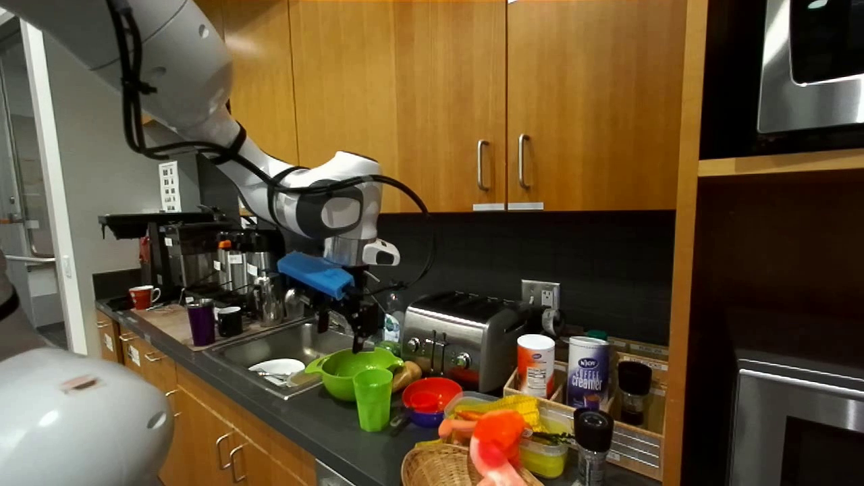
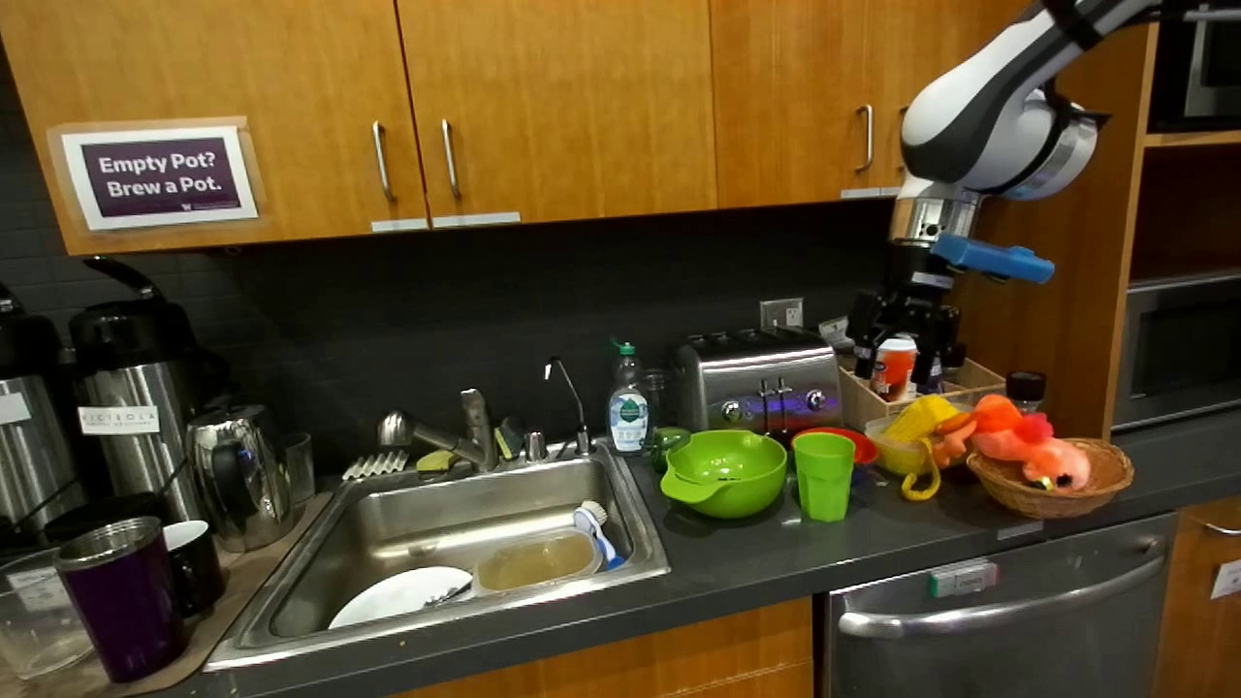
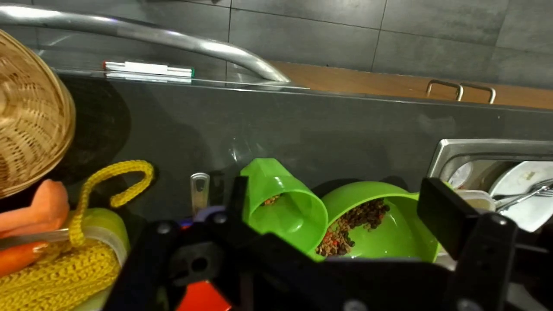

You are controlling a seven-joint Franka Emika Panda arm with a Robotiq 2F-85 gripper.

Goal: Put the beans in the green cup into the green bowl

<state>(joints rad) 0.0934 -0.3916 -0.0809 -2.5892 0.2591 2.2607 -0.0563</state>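
Green and upright, the cup (image 2: 824, 480), with a few beans (image 3: 271, 199) inside, was seen just right of the bowl (image 2: 742, 496). Nothing was held by the wide-spread end effector (image 2: 898, 369). The cup was probably best gripped softly and tipped slowly.

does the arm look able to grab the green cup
Probably yes: the end effector is open and nothing covers the green cup, though the green bowl close beside it may limit the approach.

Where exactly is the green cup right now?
In an exterior view, the green cup stands upright on the counter, just right of the green bowl, partly hiding the red bowl behind it.
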